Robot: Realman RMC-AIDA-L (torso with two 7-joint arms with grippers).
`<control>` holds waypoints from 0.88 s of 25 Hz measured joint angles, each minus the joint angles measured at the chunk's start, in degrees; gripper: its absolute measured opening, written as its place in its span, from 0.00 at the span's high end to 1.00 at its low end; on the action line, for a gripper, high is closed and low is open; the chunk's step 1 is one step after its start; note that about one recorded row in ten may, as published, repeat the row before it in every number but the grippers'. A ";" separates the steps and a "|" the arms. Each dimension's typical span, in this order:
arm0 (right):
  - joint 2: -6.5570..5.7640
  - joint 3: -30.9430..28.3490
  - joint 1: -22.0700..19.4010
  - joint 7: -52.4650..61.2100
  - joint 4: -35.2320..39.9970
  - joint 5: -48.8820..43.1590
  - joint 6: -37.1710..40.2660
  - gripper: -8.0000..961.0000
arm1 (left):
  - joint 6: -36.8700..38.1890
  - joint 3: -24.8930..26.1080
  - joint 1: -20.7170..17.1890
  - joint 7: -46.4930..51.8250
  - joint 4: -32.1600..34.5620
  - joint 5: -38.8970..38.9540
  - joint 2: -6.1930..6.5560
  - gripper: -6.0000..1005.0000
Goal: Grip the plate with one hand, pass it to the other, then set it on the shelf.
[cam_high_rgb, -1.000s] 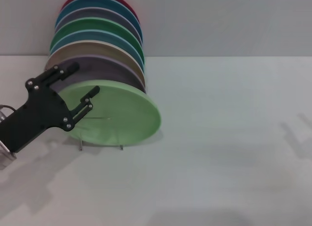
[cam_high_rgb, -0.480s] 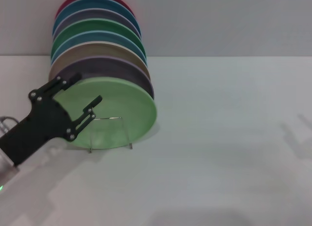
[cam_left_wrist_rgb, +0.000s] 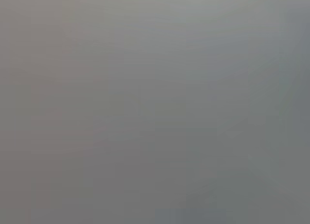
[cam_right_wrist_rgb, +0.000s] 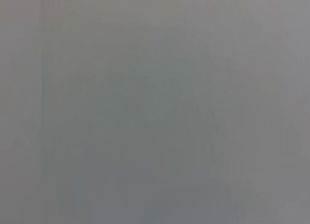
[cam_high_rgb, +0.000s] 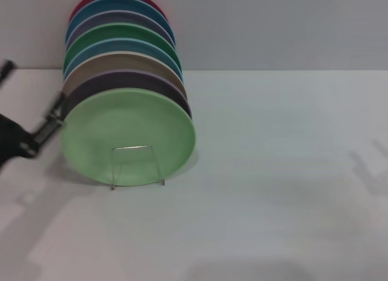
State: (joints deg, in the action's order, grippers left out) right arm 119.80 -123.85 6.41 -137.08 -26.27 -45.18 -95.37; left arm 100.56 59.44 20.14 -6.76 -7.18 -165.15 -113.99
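From the head camera, the pale green plate [cam_high_rgb: 128, 137] stands upright on the wire shelf [cam_high_rgb: 137, 165], leaning against a row of other plates [cam_high_rgb: 121, 56] behind it on the white table [cam_high_rgb: 273, 172]. The left gripper [cam_high_rgb: 27, 120] is blurred beside the plate's edge; its fingers are apart. Both wrist cameras show only plain grey.

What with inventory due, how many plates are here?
8, in one row: the mint plate in front on the shelf, seven others behind it; more may be hidden.
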 joint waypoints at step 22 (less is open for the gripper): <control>0.00 -0.22 4.13 -14.97 7.61 12.71 14.21 0.17 | -22.06 40.14 -2.98 13.98 0.48 0.13 -4.77 0.21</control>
State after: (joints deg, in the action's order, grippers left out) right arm 119.80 -124.07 10.54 -152.05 -18.66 -32.47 -81.17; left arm 78.50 99.58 17.16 7.22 -6.70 -165.02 -118.76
